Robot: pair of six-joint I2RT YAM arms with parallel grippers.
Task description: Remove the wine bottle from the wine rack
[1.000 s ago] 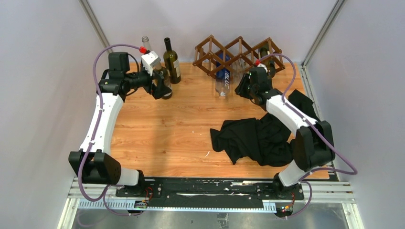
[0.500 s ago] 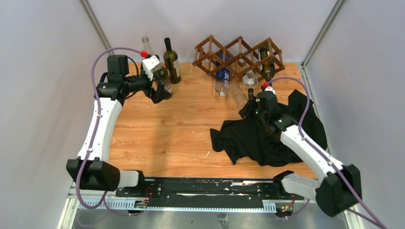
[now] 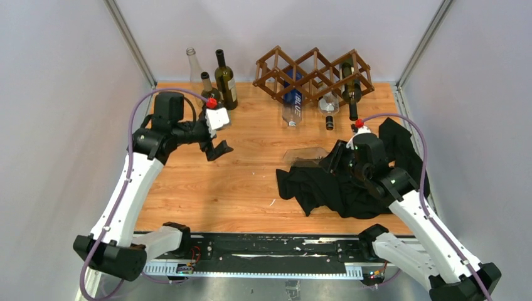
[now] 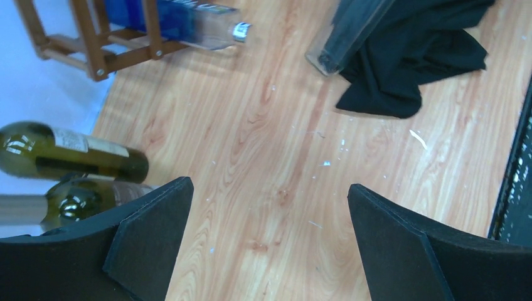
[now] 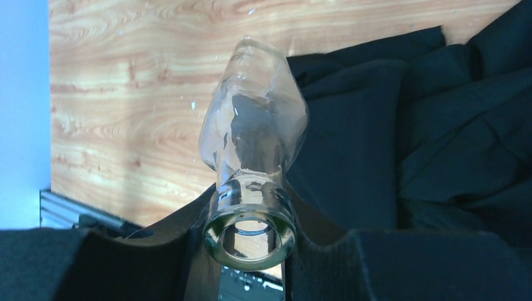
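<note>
**A:** Right gripper, state of the fingers?

**B:** Pinched on the neck of a clear glass wine bottle. The open mouth sits toward the wrist and the body runs out past the fingertips. A crumpled black cloth lies to one side of the fingers. A light wooden tabletop shows beyond the bottle's shoulder.

**A:** Bottle against the rack?

**B:** Out of it. The dark brown wooden lattice wine rack stands well apart from the right fingers. The bottle is roughly level, its base by the cloth's edge. Cannot tell whether it touches the table.

**A:** What sits in the rack?

**B:** A clear bottle with a blue label pokes neck-first from a lower cell. A dark green bottle lies in the end cell, the one nearest the right fingers.

**A:** Left gripper?

**B:** Fingers spread wide, with only tabletop showing in the gap. Outside one finger are a labelled dark green wine bottle and a smaller green bottle, just beside each other. From overhead both stand upright, with a tall clear bottle near them.
</note>
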